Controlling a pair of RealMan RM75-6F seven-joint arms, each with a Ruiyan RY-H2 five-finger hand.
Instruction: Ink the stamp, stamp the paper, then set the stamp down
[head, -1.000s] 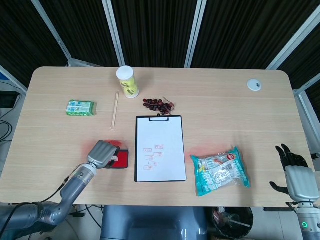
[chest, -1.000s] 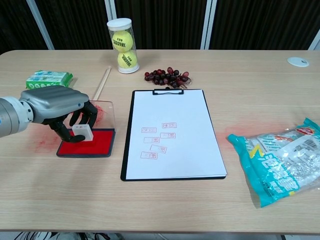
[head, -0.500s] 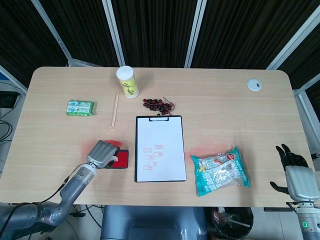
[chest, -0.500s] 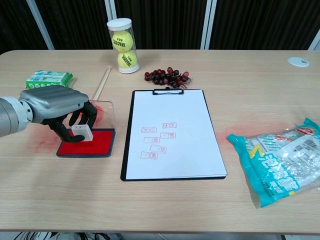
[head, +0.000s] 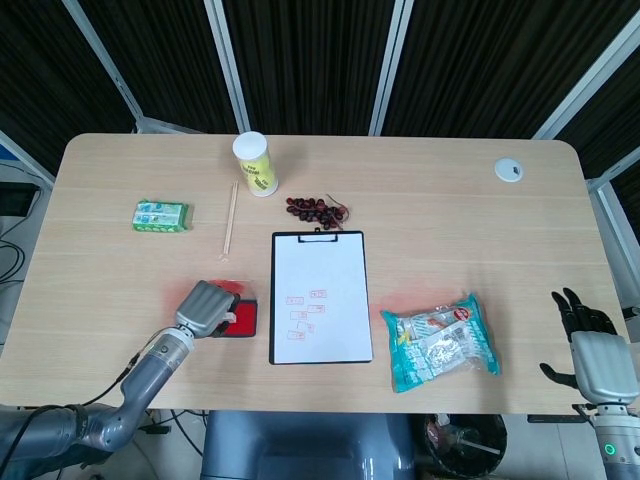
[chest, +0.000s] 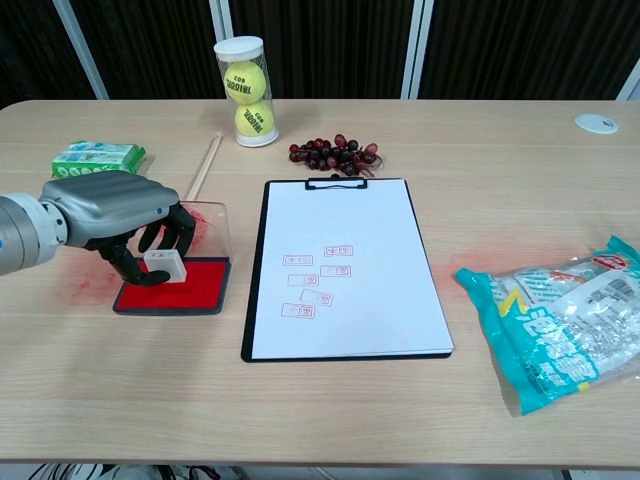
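My left hand (chest: 115, 210) (head: 205, 307) grips a small clear stamp (chest: 164, 266) and presses it down on the red ink pad (chest: 190, 285) (head: 243, 319), whose clear lid stands open behind it. To the right lies a black clipboard with white paper (chest: 345, 262) (head: 320, 295) that bears several red stamp marks near its lower left. My right hand (head: 590, 350) hovers over the table's right front corner in the head view, fingers spread and holding nothing.
A tennis ball tube (chest: 244, 90), dark grapes (chest: 335, 154), a wooden stick (chest: 204, 166) and a green packet (chest: 96, 157) sit at the back left. A teal snack bag (chest: 560, 320) lies at the right, a white disc (chest: 597, 123) far right.
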